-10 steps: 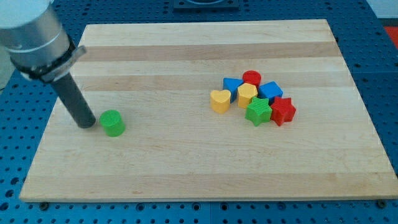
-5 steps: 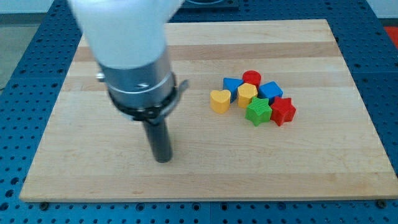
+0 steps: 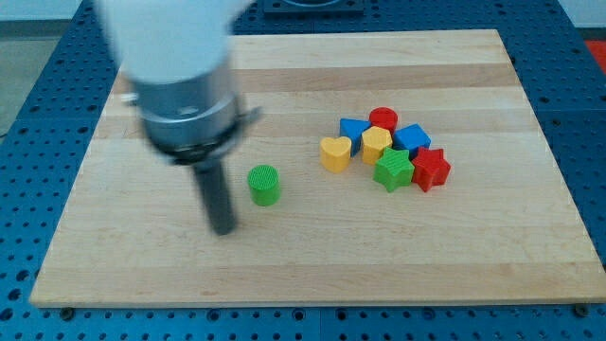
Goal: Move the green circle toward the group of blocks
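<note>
- Step in hand, by judgement: pushing the green circle (image 3: 264, 185) toward the group of blocks, only partly done, since bare board (image 3: 312, 76) lay between the two.
- Green circle found to the view's left of the group, well apart from the yellow heart (image 3: 333, 152), the group's closest member.
- My tip (image 3: 223, 229) set down to the view's left of the green circle and a little toward the view's bottom, near but not touching.
- No hand on this rig, only a rod; nothing to spread, press together or pinch.
- Group made of yellow heart, blue block (image 3: 354, 130), red circle (image 3: 383, 119), yellow block (image 3: 376, 144), second blue block (image 3: 412, 139), green star (image 3: 393, 169), red star (image 3: 430, 170), packed closely.
- Next move, probably: bringing the tip straight to the circle's far side from the group, then pushing toward the view's right and slightly up.
- No containers seen anywhere; all blocks directly on the board.
</note>
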Robot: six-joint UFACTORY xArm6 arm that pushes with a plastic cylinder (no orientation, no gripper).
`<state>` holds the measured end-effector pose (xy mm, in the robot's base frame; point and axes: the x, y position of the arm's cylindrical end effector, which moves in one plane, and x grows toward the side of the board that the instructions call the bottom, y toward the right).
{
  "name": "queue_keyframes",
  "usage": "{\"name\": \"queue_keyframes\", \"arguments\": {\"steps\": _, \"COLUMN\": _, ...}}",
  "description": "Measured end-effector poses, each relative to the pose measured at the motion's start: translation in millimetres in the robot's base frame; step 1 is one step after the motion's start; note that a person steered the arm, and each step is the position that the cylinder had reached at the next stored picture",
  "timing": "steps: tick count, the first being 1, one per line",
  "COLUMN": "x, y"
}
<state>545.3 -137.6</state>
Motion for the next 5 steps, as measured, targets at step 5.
{"name": "queue_keyframes", "arguments": {"steps": 5, "x": -41, "y": 190}}
